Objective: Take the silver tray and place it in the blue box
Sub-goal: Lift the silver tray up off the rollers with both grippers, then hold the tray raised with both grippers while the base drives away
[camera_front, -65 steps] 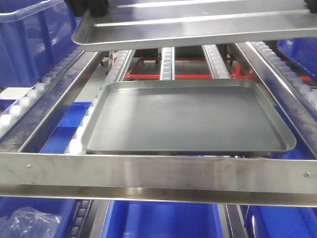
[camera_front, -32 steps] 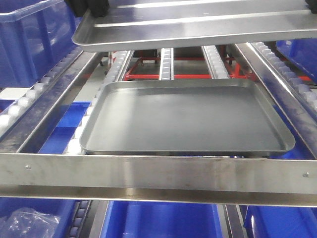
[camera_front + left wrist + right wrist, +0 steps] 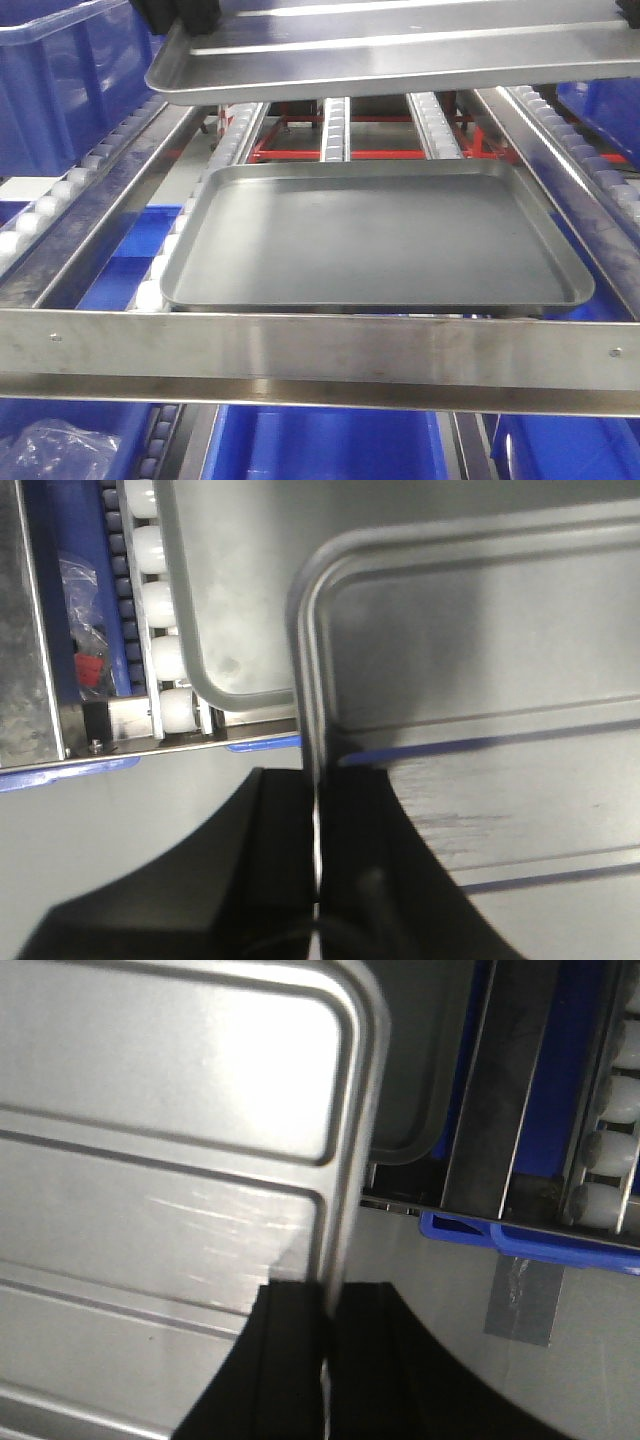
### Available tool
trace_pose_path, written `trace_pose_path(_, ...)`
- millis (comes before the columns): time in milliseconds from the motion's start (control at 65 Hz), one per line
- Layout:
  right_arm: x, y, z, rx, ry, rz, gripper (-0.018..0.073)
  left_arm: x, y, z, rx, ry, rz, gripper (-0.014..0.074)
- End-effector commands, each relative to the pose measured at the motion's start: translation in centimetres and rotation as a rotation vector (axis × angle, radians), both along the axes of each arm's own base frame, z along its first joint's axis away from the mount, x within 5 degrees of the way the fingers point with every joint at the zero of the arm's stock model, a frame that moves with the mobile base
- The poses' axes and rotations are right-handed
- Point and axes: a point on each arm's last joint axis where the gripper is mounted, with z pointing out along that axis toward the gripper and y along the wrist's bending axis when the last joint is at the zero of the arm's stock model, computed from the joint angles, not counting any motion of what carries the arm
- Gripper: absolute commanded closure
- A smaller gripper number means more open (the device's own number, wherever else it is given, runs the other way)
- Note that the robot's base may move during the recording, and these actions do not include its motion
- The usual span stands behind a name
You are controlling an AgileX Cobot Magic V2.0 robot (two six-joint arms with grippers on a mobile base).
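- The shiny silver rectangular metal tray [image 3: 400,50], with long ridges across its base, hangs in the air above the near edge of the larger, dull grey flat-bottomed tray [image 3: 375,240]. It is not touching the grey tray and is not in any container.
- The left gripper [image 3: 318,780] is clenched on the rim at one end of the silver tray. The right gripper [image 3: 327,1295] is clenched on the rim at the opposite end.
- The grey tray lies on the steel roller rack [image 3: 320,350].
- The deep bright-blue plastic crate [image 3: 60,80] stands to the left of the grey tray. Its inside is hidden.
- A crumpled clear plastic bag [image 3: 55,445] lies in a blue bin [image 3: 30,412] below and to the left of the grey tray.
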Motion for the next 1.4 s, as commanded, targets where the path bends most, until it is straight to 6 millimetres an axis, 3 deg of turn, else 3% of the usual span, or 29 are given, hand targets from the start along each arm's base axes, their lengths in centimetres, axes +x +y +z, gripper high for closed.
trace_pose_path(0, -0.11, -0.65, 1.79, -0.019, -0.12, 0.01, 0.0503, -0.78, 0.96, 1.83, 0.021, -0.063, -0.034, 0.0694)
trace_pose_path(1385, -0.11, -0.65, 1.79, -0.019, -0.12, 0.01, 0.0503, -0.81, 0.94, 1.82, 0.018, -0.06, -0.035, 0.0694)
